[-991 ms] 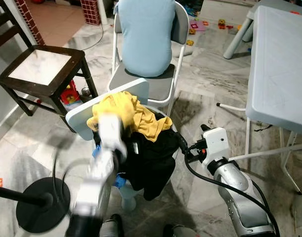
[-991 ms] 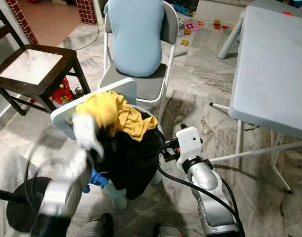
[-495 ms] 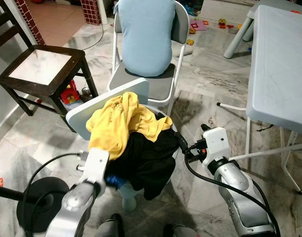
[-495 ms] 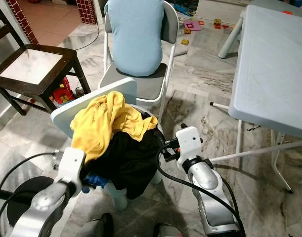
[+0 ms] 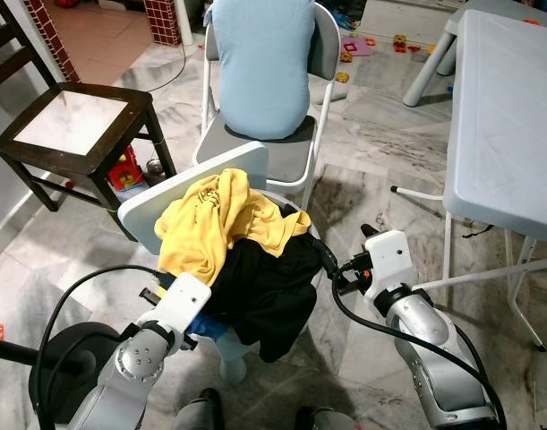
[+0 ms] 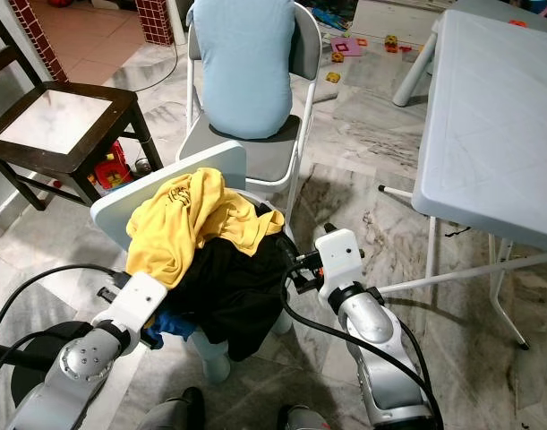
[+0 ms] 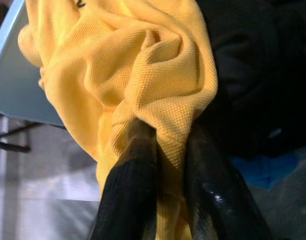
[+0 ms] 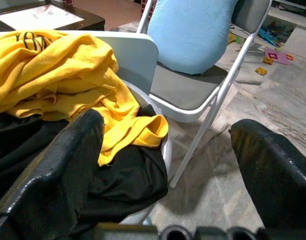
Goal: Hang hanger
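A yellow shirt (image 5: 221, 222) lies on top of black clothes (image 5: 271, 288), piled on a small pale blue plastic chair (image 5: 161, 202). My left gripper (image 7: 170, 134) is at the near left side of the pile, shut on a fold of the yellow shirt (image 7: 142, 65). Its silver wrist (image 5: 182, 306) sits low beside the chair. My right gripper (image 8: 165, 125) is open at the right side of the pile, with nothing between its fingers (image 8: 67, 165). In the eye views it (image 5: 331, 266) reaches toward the black clothes.
A white folding chair with a light blue cushion (image 5: 260, 63) stands just behind the pile. A dark wooden stool (image 5: 76, 121) is at the far left and a white plastic table (image 5: 506, 116) at the right. A black fan base (image 5: 72, 372) lies near left. Toys (image 5: 358, 45) are scattered far back.
My left arm has come down from over the pile and drawn back toward me, pulling the yellow shirt's edge down on the left. The right arm has stayed in place.
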`<state>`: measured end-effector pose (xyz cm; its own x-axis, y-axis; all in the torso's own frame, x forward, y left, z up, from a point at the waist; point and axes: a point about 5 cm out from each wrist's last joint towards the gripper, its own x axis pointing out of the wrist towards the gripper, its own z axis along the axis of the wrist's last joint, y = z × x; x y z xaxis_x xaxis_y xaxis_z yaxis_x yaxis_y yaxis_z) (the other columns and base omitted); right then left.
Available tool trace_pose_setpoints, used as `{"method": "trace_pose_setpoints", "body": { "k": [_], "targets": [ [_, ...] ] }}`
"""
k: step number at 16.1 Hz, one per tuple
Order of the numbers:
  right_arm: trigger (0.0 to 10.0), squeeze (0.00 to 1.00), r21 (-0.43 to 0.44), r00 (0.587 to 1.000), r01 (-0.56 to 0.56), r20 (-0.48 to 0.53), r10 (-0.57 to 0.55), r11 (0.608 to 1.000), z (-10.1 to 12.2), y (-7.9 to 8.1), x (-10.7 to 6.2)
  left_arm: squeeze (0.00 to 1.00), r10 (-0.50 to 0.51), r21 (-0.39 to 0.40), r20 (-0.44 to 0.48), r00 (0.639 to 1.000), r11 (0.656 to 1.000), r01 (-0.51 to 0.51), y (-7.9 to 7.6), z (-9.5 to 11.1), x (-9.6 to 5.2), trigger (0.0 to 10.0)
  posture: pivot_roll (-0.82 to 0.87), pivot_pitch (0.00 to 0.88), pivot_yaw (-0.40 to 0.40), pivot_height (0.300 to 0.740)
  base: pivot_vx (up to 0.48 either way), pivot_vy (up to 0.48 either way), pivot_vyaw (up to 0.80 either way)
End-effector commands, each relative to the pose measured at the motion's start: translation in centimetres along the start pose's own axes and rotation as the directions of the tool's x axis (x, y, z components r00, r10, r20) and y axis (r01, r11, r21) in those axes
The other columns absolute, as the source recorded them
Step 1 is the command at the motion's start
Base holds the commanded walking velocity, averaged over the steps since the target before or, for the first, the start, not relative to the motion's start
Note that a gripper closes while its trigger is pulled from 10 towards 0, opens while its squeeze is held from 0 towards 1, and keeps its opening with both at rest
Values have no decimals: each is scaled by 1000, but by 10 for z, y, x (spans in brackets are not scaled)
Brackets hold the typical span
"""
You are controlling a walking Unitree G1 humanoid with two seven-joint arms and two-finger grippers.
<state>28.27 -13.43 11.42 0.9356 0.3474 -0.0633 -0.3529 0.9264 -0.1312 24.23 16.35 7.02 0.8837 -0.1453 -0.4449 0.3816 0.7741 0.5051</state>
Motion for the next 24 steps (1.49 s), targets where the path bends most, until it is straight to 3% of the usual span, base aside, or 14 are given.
{"method": "trace_pose_setpoints", "body": {
  "k": [1, 4, 7, 11, 14, 18, 24],
  "targets": [
    [10000, 0, 2, 1000, 0, -6, 0, 1000, -1, -1, 0, 1000, -16, 100, -12, 1000, 995, 17, -1, -2, -4, 10000, 18, 202, -55, 740, 0, 0, 0],
    [10000, 0, 6, 1000, -11, -21, 11, 1000, -5, 1, 0, 1000, -11, 284, 38, 999, 959, 0, 14, 7, -11, 10000, 22, 247, -51, 740, 0, 0, 0],
    [10000, 0, 11, 1000, -12, -17, 12, 1000, -5, 3, -2, 1000, -16, 361, 127, 992, 932, -31, 15, 31, -11, 10000, 16, 232, -48, 740, 0, 0, 0],
    [10000, 0, 12, 1000, -18, -13, 18, 1000, -2, 5, 0, 1000, -29, 357, 214, 976, 933, -50, 11, 59, -11, 10000, 14, 253, -54, 740, 0, 0, 0],
    [10000, 0, 6, 999, -24, -21, 24, 1000, -4, 5, -1, 1000, -126, 357, 202, 971, 933, 47, -2, 67, -9, 10000, 11, 256, -55, 740, 0, 0, 0],
    [10000, 0, 4, 999, -28, -21, 28, 1000, -4, 7, -1, 1000, -150, 347, 132, 980, 933, 96, -9, 50, -9, 10000, 14, 256, -51, 740, 0, 0, 0],
    [10000, 0, 3, 999, -31, -25, 31, 1000, -5, 7, 0, 1000, -105, 337, 84, 991, 939, 71, 2, 39, -1, 10000, 13, 258, -53, 740, 0, 0, 0]
  ]
}}
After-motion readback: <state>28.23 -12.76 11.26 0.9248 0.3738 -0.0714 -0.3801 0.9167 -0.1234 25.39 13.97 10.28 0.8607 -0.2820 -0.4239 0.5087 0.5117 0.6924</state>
